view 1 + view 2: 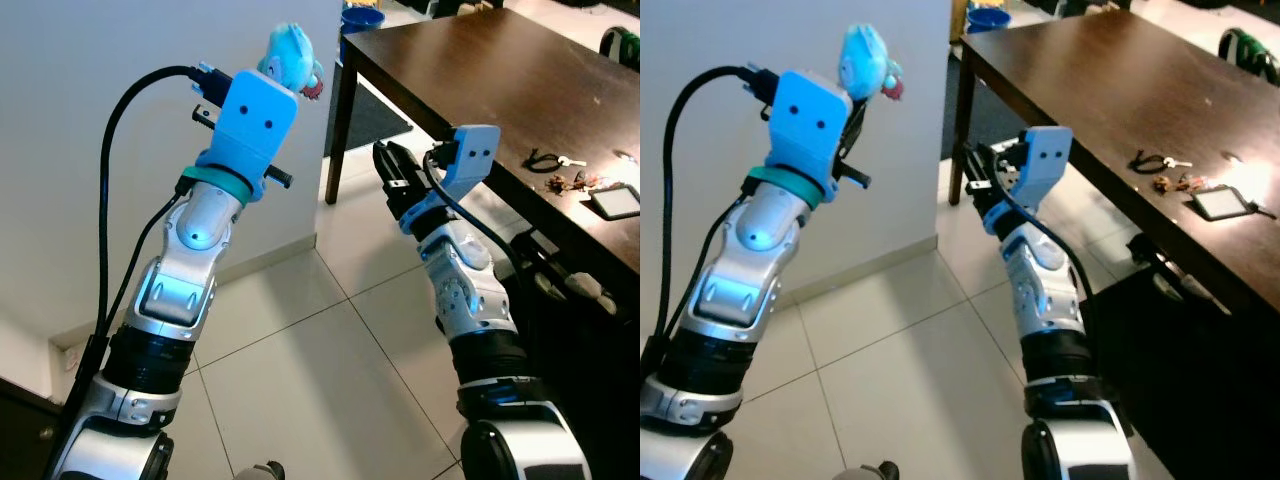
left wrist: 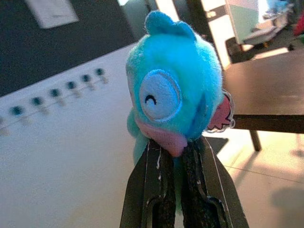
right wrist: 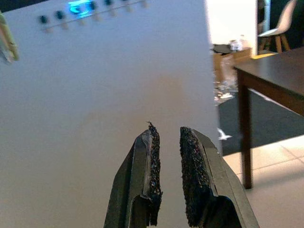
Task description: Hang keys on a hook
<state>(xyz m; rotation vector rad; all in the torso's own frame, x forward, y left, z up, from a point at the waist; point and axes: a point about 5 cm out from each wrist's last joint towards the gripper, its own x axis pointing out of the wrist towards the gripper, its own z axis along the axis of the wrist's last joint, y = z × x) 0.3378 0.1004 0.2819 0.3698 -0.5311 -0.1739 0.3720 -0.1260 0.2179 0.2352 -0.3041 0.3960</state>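
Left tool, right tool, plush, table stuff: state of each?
Left tool: raised by the wall, shut on the plush.
Plush: blue, clamped at its base, upright.
Right tool: empty, narrow gap between its pads, facing the wall.
Hooks: row on the wall, nothing hung.
Keys: lying on the table.

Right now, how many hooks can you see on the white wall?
6 in the left wrist view, in one row. The plush keychain in the left tool may hide more.
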